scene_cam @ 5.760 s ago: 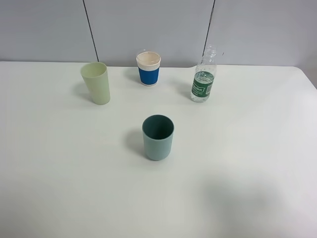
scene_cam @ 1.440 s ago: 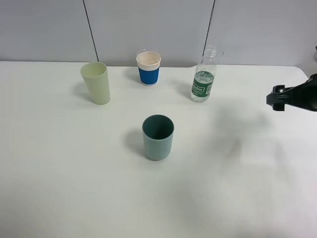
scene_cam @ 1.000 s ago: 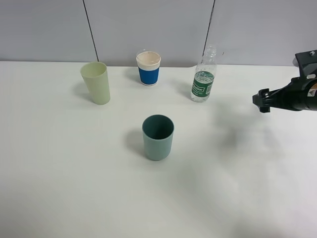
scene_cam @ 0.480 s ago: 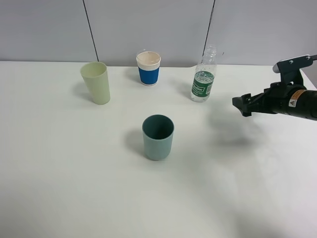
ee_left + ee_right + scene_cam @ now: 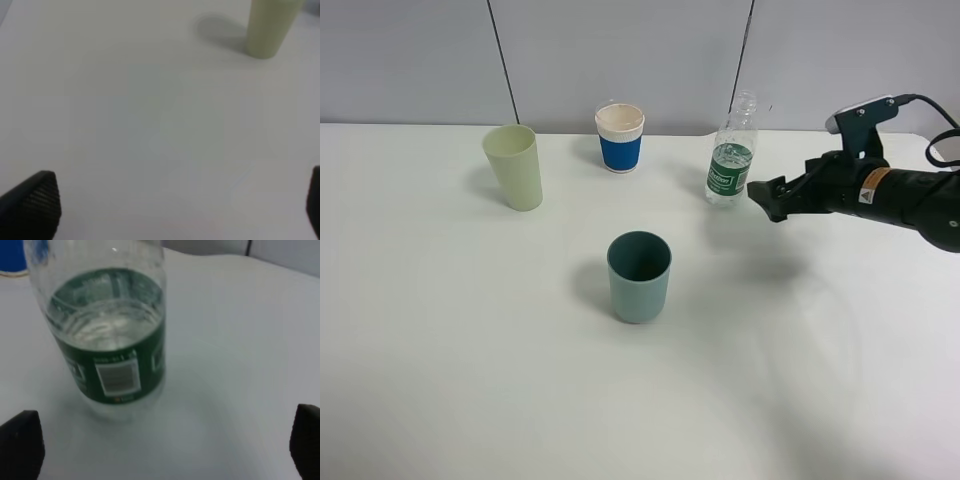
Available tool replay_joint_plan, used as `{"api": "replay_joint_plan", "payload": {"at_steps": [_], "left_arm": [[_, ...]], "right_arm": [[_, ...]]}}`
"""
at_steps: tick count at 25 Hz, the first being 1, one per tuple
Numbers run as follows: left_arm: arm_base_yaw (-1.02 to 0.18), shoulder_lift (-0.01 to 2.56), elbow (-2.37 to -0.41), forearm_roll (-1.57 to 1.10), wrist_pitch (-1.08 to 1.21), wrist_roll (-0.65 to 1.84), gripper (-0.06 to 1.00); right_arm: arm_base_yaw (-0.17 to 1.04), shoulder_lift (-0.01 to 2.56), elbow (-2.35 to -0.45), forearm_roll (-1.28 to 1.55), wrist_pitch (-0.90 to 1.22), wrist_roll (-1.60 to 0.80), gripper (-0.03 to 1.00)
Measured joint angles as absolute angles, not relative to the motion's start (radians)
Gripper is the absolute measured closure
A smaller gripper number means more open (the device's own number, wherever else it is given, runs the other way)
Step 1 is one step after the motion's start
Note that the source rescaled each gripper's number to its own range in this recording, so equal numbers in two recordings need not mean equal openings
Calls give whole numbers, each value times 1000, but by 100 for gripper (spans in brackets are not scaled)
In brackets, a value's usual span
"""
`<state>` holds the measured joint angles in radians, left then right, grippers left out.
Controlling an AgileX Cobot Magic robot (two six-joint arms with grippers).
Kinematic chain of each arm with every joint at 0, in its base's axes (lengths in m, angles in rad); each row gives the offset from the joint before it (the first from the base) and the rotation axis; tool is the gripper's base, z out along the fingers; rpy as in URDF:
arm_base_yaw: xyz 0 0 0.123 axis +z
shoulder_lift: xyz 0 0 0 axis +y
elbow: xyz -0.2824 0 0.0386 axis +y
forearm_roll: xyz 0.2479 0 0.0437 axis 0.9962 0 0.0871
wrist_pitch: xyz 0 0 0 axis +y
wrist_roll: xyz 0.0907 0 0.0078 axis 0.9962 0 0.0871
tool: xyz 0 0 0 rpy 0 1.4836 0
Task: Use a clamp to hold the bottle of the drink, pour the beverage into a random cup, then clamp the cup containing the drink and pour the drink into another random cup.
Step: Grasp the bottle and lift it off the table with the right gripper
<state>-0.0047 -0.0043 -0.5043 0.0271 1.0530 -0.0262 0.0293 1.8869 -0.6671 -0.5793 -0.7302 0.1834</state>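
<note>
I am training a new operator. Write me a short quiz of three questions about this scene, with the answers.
1. True or false: the right gripper is shut on the bottle.
2. The bottle stands: A upright on the table; B on its side; C inside a cup.
3. Fill in: the front cup, nearest the high camera, is coloured ___.

Key: 1 false, the right gripper is open beside the bottle. 2 A. 3 teal.

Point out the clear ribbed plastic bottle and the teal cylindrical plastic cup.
clear ribbed plastic bottle (image 5: 731, 172): exterior high view, on its green label.
teal cylindrical plastic cup (image 5: 640, 293): exterior high view, on its outer wall.
</note>
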Motion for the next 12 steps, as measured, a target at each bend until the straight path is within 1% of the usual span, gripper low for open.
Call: {"api": "replay_joint_plan", "payload": {"at_steps": [8, 12], "left_arm": [[-5, -4, -504, 27, 1053, -26, -6], [-5, -4, -504, 27, 1053, -26, -6]], "right_arm": [[112, 2004, -795, -580, -729, 187, 1], [131, 2056, -871, -581, -730, 194, 1]]}}
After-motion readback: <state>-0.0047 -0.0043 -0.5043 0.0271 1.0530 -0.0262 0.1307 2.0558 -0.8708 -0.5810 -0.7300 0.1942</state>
